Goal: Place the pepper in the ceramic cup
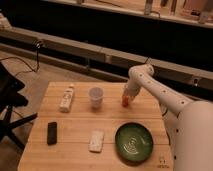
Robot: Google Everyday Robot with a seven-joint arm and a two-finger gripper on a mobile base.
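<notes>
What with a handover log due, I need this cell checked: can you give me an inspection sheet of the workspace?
Surface: wooden table, no spill seen.
Job's things: ceramic cup upright near the back middle; pepper to its right in view, at the gripper's tip, not in the cup.
Clutter: white bottle lying left of the cup; small black object front left; small white object front middle; green bowl front right.
Gripper: gripper low over the table at the pepper, apart from the cup.
Cables: black cable beyond the table's left corner.
Surroundings: dark chair at left; long ledge behind.
</notes>
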